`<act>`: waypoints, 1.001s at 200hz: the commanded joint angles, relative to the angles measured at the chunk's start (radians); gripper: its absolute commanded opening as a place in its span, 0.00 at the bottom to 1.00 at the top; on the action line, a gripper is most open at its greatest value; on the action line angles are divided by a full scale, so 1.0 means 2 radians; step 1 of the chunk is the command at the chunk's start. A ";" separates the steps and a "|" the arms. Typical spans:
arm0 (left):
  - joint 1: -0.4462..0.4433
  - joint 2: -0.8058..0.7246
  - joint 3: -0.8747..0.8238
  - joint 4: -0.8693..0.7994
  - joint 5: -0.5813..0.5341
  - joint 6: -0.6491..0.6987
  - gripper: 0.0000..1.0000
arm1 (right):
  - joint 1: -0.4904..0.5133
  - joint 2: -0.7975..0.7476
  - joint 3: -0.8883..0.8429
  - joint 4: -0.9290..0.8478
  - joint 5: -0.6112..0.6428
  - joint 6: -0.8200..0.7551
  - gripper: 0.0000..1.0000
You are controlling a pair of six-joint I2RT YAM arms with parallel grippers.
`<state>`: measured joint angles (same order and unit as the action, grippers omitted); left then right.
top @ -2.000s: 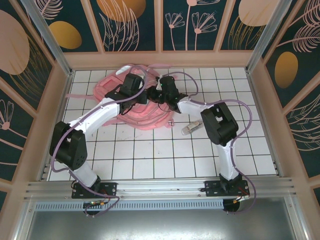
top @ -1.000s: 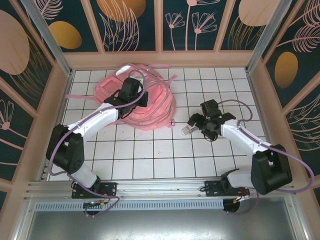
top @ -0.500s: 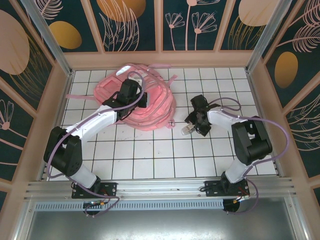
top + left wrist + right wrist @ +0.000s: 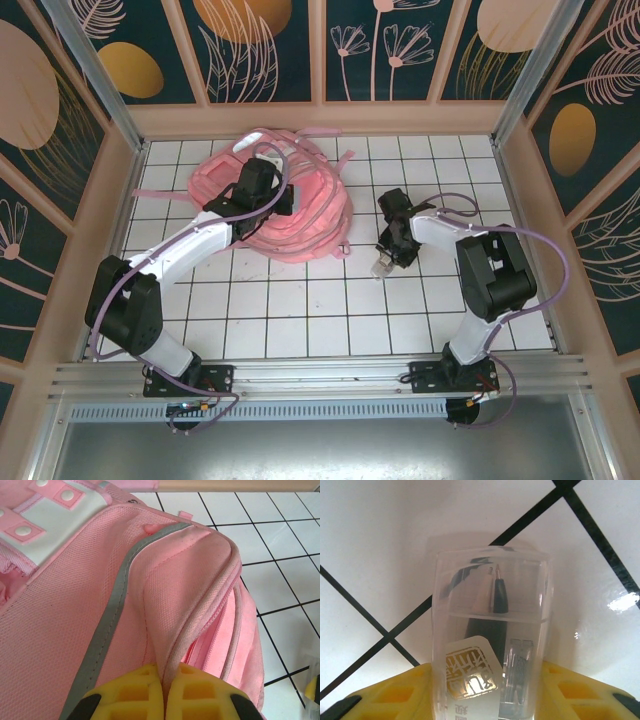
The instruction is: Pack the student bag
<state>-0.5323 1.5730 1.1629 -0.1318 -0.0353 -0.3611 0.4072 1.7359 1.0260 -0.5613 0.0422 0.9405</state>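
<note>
- The student bag (image 4: 300, 215) lies on the white tiled tabletop (image 4: 300, 320), in the far left part, close to the far edge. It is big and pink, and its straps curl out toward the far edge.
- My left hand (image 4: 262, 188) is on top of the bag. My left arm reaches up to it from the near left corner.
- Seen from my left wrist, my left hand's yellow pads (image 4: 135, 690) are pressed tight together. A thin fold of the bag's pink cloth is pinched between them.
- A grey stripe (image 4: 107, 625) runs along the bag just left of that fold. A pink zipper (image 4: 210, 645) runs along just right of it.
- There is a white patch with pink tabs (image 4: 60, 510) on the bag, farther from my pads.
- A small clear box (image 4: 382, 266) sits on the tabletop to the right of the bag, near the middle. It does not touch the bag.
- My right hand (image 4: 390, 250) is right over the clear box. Its yellow pads (image 4: 400, 690) are partly closed, one on each side of the box, and both pads touch it.
- Inside the box I can see a dark pen tip (image 4: 500, 592). A gold sticker (image 4: 470, 672) is on the front of the box.
- The box stands over black tile lines.
</note>
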 commanded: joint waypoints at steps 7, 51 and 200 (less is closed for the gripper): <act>-0.007 -0.027 0.003 0.038 0.000 -0.004 0.00 | 0.003 -0.024 0.010 0.044 0.009 -0.012 0.41; 0.000 -0.022 0.016 0.039 0.010 -0.008 0.00 | 0.009 -0.107 0.030 0.033 -0.009 -0.061 0.37; 0.013 0.001 0.047 0.021 0.032 -0.049 0.00 | 0.087 0.046 0.127 0.433 -0.172 0.027 0.38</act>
<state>-0.5045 1.5833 1.1969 -0.1459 0.0113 -0.4274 0.5697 1.7679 1.2072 0.1181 -0.2634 0.9234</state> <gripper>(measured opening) 0.063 0.418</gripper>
